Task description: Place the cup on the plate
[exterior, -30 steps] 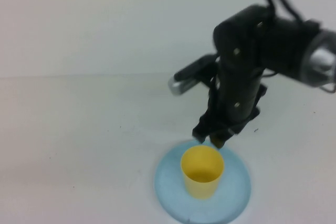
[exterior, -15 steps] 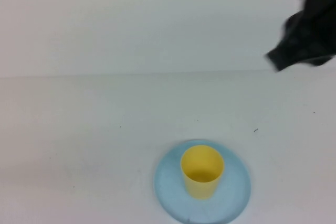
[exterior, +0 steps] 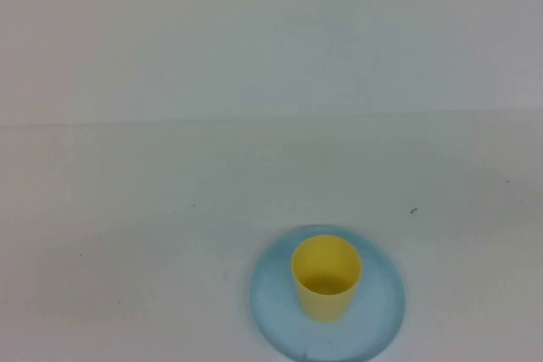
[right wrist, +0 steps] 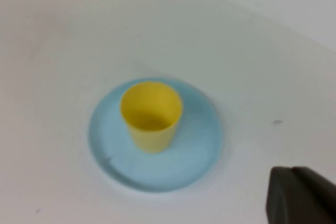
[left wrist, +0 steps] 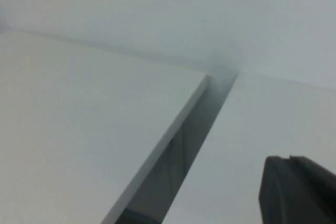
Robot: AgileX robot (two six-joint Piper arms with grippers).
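The yellow cup (exterior: 327, 278) stands upright in the middle of the light blue plate (exterior: 382, 307), near the table's front edge. No arm shows in the high view. In the right wrist view the cup (right wrist: 151, 115) sits on the plate (right wrist: 197, 148). My right gripper (right wrist: 292, 169) shows as dark fingers pressed together, empty, well off the plate's side and raised above the table. My left gripper (left wrist: 290, 159) is also shut and empty, over a bare white surface with neither cup nor plate in its view.
The white tabletop (exterior: 170, 209) meets a white wall behind it. A small dark speck (exterior: 413, 210) lies behind and to the right of the plate. The left wrist view shows a white board edge with a dark gap (left wrist: 181, 145) beside it.
My right arm has drawn back from above the cup, up and to the right, and has left the high view. The cup and plate have not moved.
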